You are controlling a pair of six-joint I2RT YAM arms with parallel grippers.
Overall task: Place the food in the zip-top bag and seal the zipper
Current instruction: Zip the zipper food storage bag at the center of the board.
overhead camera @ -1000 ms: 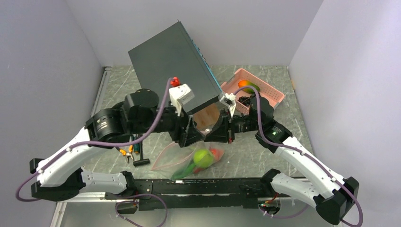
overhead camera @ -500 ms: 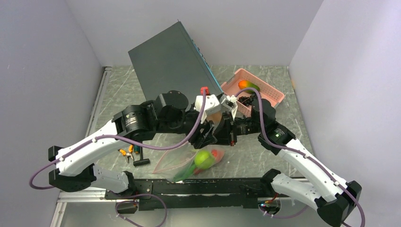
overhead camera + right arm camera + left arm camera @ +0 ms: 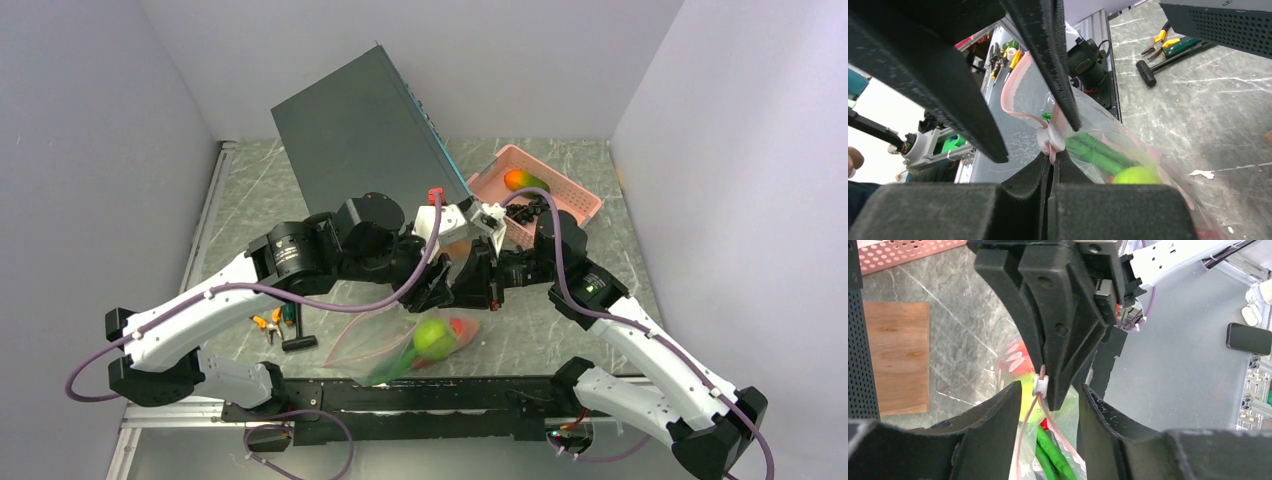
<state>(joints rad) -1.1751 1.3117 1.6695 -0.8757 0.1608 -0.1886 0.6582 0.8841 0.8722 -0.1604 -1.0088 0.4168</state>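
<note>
- A dark grey box [image 3: 365, 130] leans tilted at the far middle of the desk [image 3: 590, 260].
- A pink basket [image 3: 572, 190] sits toward the far right corner, holding a mango [image 3: 522, 180] and black grapes [image 3: 518, 212].
- Small hand tools [image 3: 272, 320] and a hammer [image 3: 298, 343] lie near the near edge, left of centre.
- A wooden board [image 3: 895, 357] lies flat beside the box.
- The clear bag [image 3: 365, 340] lies at the middle of the near edge, with its mouth lifted. Inside are a lime-green fruit [image 3: 432, 337], green pods [image 3: 1050, 460] and red pieces [image 3: 462, 327].
- From above, both grippers meet over one end of the bag's mouth and hide it.
- The right gripper [image 3: 1050, 167] is pinched tight on the pink zipper [image 3: 1008, 87], just beside a white slider [image 3: 1041, 385].
- The left gripper [image 3: 1048, 405] has its jaws apart, one on each side of the zipper, touching nothing.
</note>
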